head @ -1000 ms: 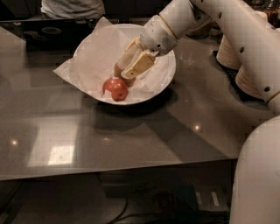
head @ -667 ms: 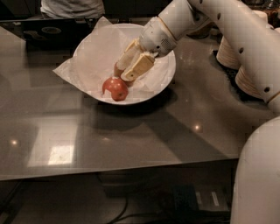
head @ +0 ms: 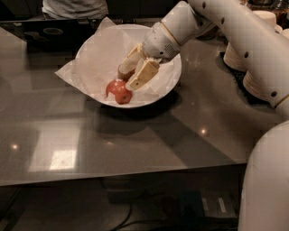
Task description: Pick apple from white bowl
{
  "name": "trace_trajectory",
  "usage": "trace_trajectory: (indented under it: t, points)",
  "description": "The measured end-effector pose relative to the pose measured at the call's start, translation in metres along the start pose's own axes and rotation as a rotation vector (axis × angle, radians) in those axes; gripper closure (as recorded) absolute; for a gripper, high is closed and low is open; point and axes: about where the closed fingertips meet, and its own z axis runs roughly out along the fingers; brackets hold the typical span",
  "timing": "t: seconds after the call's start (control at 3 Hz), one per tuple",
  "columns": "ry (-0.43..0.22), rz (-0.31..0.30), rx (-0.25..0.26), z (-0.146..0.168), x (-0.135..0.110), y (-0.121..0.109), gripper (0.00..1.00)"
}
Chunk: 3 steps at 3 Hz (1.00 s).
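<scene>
The red glossy apple (head: 118, 91) lies at the front of the wide white bowl (head: 177, 72), on the crinkled white paper (head: 97, 58) that lines it. My gripper (head: 128, 80) reaches into the bowl from the upper right, tilted down to the left. Its two beige fingers (head: 143, 74) are spread apart and hold nothing. The fingertips hang just above and to the right of the apple, very close to it. The white arm (head: 235, 31) crosses the top right of the view.
Stacks of small beige paper bowls (head: 235, 56) stand on the grey table (head: 135, 144) behind the arm at the right. A dark flat object (head: 49, 32) and a person's torso (head: 74, 6) are at the far edge. The table's front edge runs along the bottom.
</scene>
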Motion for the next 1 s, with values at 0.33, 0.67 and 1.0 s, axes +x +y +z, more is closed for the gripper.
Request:
trace_trajectory:
  t: [0.33, 0.67, 1.0]
  points:
    - [0.018, 0.011, -0.012, 0.0085, 0.0092, 0.0027, 0.47]
    - [0.046, 0.008, -0.016, 0.0146, 0.0138, 0.0014, 0.45]
    - [0.069, -0.011, -0.008, 0.0171, 0.0111, -0.0040, 0.44]
